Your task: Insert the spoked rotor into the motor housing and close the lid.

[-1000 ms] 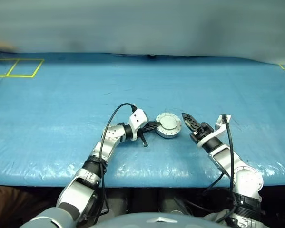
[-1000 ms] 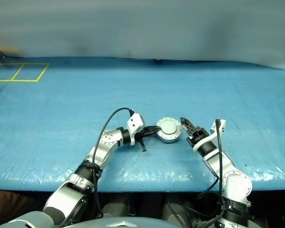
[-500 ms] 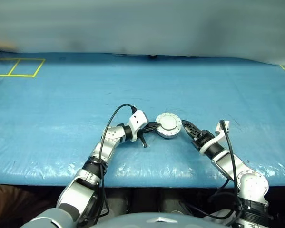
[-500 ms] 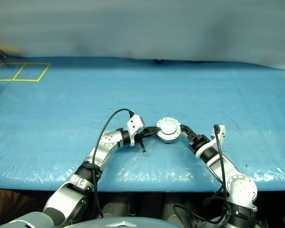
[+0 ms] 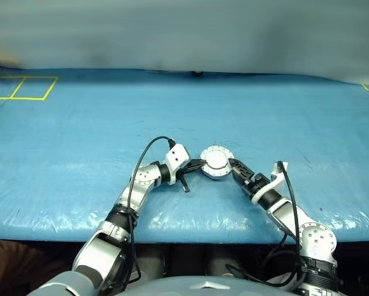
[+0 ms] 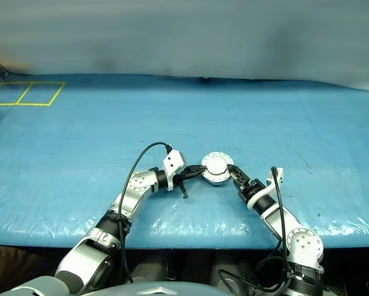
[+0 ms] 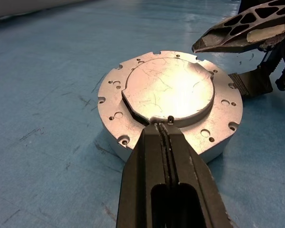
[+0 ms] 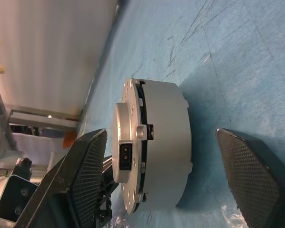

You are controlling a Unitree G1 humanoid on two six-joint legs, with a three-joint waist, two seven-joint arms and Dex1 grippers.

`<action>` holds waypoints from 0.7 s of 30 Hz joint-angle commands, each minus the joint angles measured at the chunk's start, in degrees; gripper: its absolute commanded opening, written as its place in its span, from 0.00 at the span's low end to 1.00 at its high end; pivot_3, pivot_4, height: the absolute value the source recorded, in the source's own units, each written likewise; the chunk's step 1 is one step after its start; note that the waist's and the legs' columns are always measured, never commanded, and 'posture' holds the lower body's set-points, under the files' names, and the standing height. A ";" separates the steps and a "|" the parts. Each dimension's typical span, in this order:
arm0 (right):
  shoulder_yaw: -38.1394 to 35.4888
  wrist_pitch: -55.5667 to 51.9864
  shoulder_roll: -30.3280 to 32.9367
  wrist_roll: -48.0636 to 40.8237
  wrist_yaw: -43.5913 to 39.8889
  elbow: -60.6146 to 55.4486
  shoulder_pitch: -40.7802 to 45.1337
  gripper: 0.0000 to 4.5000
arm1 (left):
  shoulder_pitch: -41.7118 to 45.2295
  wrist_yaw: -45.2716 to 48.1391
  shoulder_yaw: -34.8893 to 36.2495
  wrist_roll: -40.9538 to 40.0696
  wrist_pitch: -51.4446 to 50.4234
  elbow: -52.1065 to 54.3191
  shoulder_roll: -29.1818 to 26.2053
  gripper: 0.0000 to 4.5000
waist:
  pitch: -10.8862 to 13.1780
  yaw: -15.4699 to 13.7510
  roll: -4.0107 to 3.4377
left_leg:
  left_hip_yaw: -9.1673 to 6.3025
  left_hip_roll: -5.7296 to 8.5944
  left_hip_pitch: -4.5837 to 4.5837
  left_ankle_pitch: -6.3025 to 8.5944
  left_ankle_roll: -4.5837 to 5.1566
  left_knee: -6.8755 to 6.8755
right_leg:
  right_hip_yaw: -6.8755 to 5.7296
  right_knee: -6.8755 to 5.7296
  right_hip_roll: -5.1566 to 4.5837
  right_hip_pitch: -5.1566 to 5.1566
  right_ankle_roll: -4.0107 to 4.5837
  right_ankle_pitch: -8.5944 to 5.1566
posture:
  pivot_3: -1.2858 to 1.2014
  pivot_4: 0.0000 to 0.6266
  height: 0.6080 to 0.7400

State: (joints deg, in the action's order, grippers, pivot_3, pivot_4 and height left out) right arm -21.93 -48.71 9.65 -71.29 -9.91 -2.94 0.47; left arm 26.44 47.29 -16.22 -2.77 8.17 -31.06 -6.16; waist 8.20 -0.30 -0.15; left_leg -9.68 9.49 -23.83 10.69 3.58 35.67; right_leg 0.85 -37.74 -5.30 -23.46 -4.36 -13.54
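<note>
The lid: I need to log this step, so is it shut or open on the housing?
Shut. The lid lies flat on the housing, with only a thin seam around the side in the right wrist view and no windings showing.

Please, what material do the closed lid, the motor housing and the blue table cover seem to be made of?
The lid looks like bare metal, probably aluminium: pale silver, a bright glare, fine scratches. The motor housing seems the same metal with a duller, satin side wall and drilled holes on its flange. The table cover looks like thin plastic sheet: glossy, wrinkled at the front edge, with scuff marks.
</note>
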 commanded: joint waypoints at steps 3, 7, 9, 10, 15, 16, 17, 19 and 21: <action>-0.14 0.13 -0.68 -0.47 -1.67 0.89 1.61 0.72 | -1.17 -0.58 -0.70 1.40 -0.42 -0.68 -0.40 0.00 | -0.01 0.03 -0.01 | 0.00 0.00 0.01 0.00 0.00 0.01 | 0.00 0.00 0.00 0.01 0.00 0.00 | 0.52 0.24 1.00; -0.56 0.20 -1.44 -1.00 -2.35 1.93 2.20 0.45 | -1.35 -0.77 -0.76 1.49 -0.37 -0.71 -0.56 0.00 | -0.02 0.08 -0.03 | 0.00 0.00 0.02 0.00 0.00 0.00 | 0.00 0.00 0.00 0.01 0.00 0.00 | 0.52 0.24 1.00; -0.86 0.27 -1.82 -1.44 -2.87 2.21 2.37 0.33 | -1.48 -0.84 -0.84 1.51 -0.36 -0.71 -0.63 0.00 | -0.03 0.10 -0.04 | 0.00 0.00 0.03 0.01 -0.03 0.00 | 0.01 -0.01 0.00 0.02 0.00 0.00 | 0.52 0.24 1.00; -0.93 0.26 -1.90 -1.44 -2.95 2.27 2.41 0.27 | -1.55 -0.85 -0.88 1.52 -0.37 -0.68 -0.65 0.00 | -0.04 0.07 -0.04 | 0.00 -0.01 0.03 0.01 -0.03 0.01 | 0.01 -0.02 0.01 0.02 0.00 0.00 | 0.52 0.24 1.00; -0.49 -0.23 -1.62 -0.28 -2.94 2.47 2.36 0.26 | -1.78 -0.96 -0.92 1.56 -0.38 -0.68 -0.66 0.00 | -0.04 0.08 -0.04 | 0.00 0.00 0.04 0.02 -0.03 0.02 | 0.00 -0.01 0.01 0.04 0.00 0.00 | 0.52 0.24 1.00; -0.47 -0.32 -1.58 -0.18 -2.90 2.52 2.36 0.26 | -1.75 -1.06 -0.82 1.49 -0.33 -0.71 -0.61 0.00 | -0.05 0.08 -0.04 | 0.00 0.00 0.04 0.02 -0.03 0.02 | 0.00 -0.01 0.01 0.04 0.00 0.00 | 0.52 0.24 1.00; -0.50 -0.38 -1.60 -0.19 -2.87 2.56 2.36 0.26 | -1.72 -1.15 -0.72 1.43 -0.25 -0.73 -0.56 0.00 | -0.05 0.08 -0.05 | 0.00 0.00 0.04 0.02 -0.04 0.02 | 0.01 -0.01 0.01 0.03 0.00 0.00 | 0.52 0.24 1.00; -0.85 -0.31 -1.87 -0.58 -2.71 2.64 2.37 0.26 | -1.60 -1.47 -0.09 0.84 -0.02 -0.63 -0.30 0.00 | -0.05 0.08 -0.05 | 0.00 0.00 0.04 0.02 -0.04 0.02 | 0.01 -0.01 0.00 0.04 0.00 0.00 | 0.52 0.24 1.00; -2.09 0.17 -2.59 -2.16 -2.22 2.74 2.58 0.26 | -1.55 -1.86 2.54 -2.48 -0.82 0.22 1.04 0.00 | -0.05 0.08 -0.04 | 0.00 0.00 0.03 0.02 -0.04 0.02 | 0.01 -0.01 0.00 0.04 0.00 0.00 | 0.52 0.24 1.00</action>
State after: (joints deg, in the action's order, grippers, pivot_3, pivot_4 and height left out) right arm -23.09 -48.91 7.63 -71.47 -12.30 -0.12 2.19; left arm 25.53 45.94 -14.72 -3.76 8.19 -30.85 -5.67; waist 8.16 -0.22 -0.19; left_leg -9.68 9.49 -23.80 10.71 3.54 35.69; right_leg 0.86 -37.75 -5.30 -23.43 -4.36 -13.53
